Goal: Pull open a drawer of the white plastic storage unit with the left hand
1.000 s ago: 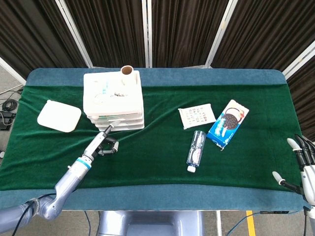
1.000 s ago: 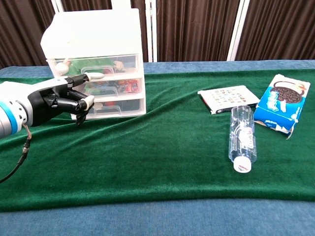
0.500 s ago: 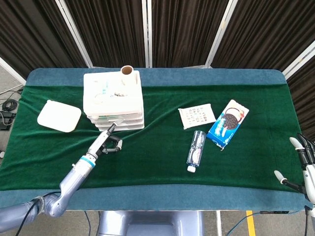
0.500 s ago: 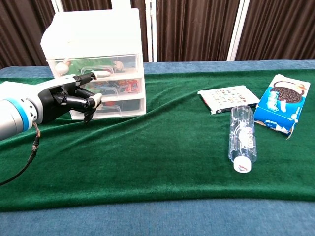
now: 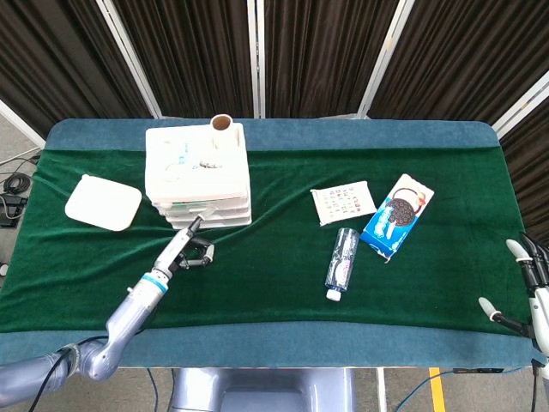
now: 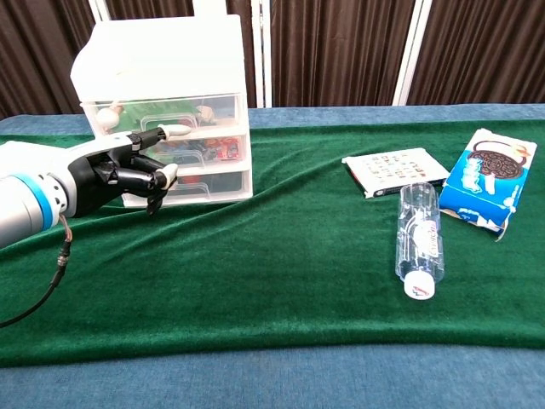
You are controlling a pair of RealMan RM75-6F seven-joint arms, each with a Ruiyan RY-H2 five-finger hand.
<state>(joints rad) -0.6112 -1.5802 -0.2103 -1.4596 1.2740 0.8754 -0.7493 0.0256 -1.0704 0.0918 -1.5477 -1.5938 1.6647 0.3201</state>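
Observation:
The white plastic storage unit (image 5: 199, 176) (image 6: 162, 60) stands at the back left of the green cloth, with three clear drawers stacked and all pushed in. My left hand (image 5: 190, 246) (image 6: 119, 175) hovers just in front of the drawer fronts, level with the middle and lower drawers. One finger (image 6: 170, 131) stretches toward the top drawer, and the other fingers are half curled with tips close to the lower drawer. It holds nothing, and I cannot tell whether it touches the unit. My right hand (image 5: 530, 292) hangs past the table's right edge with fingers spread and empty.
A white square lid (image 5: 103, 202) lies left of the unit, and a cardboard tube (image 5: 222, 123) stands on top of the unit. To the right lie a card packet (image 5: 343, 203) (image 6: 396, 170), an Oreo box (image 5: 396, 215) (image 6: 490, 179) and a clear bottle (image 5: 341, 262) (image 6: 419, 239).
My left hand has moved forward and right, closer to the drawer fronts, mostly in the first half second. My right hand has drifted slightly further right.

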